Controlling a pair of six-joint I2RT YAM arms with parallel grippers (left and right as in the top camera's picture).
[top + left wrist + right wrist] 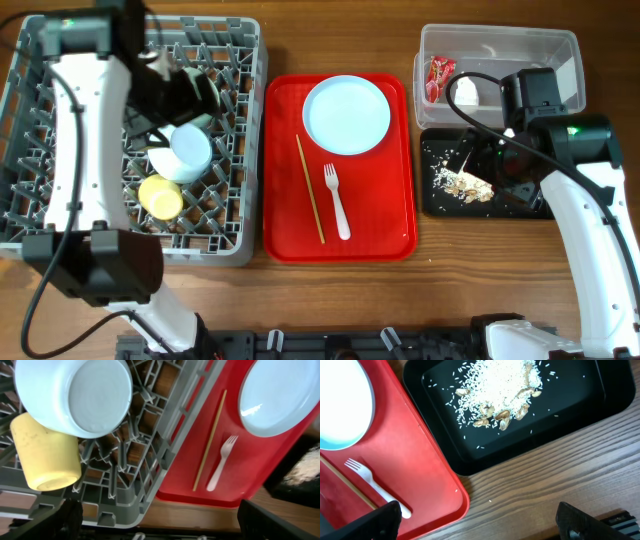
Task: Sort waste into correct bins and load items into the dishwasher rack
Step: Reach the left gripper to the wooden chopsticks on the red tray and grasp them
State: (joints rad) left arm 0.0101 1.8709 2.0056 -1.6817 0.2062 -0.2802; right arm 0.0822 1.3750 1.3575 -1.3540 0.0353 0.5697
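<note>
Right gripper (480,522) gapes over table (545,490) at black tray (590,402) edge.

Left arm (75,150), white shells with black joints: extended away from its base, elbow bent, wrist turned inward.
Left black two-finger gripper (160,521): fingers spread wide, holding nothing.
Right arm (600,230), same build: extended, forearm folded inward.
Right black two-finger gripper (477,520): fingers spread wide, empty.

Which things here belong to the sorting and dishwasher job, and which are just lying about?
Job: dishwasher rack, bowl, yellow cup, plate, fork, wooden stick, red wrapper, paper wad, food crumbs, clear tub, black tray.
Just there: red tray, table.
</note>
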